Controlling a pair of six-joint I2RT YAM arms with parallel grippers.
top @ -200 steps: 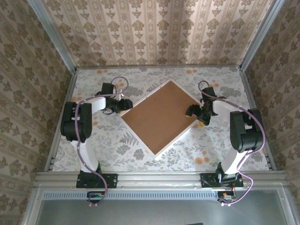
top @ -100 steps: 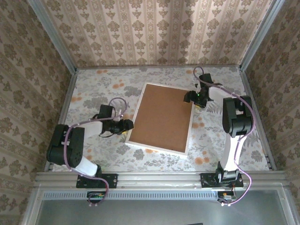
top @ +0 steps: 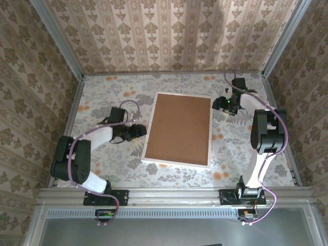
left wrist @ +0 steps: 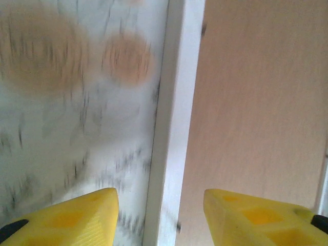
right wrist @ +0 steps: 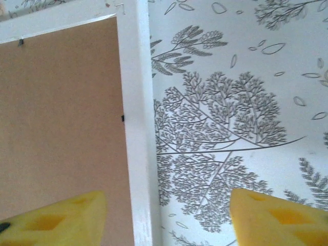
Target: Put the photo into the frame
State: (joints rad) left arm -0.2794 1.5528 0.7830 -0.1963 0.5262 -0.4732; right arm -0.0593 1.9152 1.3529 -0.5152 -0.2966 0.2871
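The left gripper [top: 137,132] is released at 9 o'clock of the frame [right wrist: 136,128]. Its yellow fingers [left wrist: 77,218] are parted, one over the cloth and one over the brown backing board [top: 178,129], and clamp nothing. The right gripper [top: 221,104] is spread too, at 2 o'clock by the frame's far right corner, and straddles the white edge the same way with nothing in its hold. The frame lies back-up in the middle of the table, long sides running 12 to 6. A floral tablecloth [top: 113,92] covers the surface. Patterned striped wallpaper [top: 169,36] lines the walls, and a metal rail [top: 174,193] runs at 6 o'clock.
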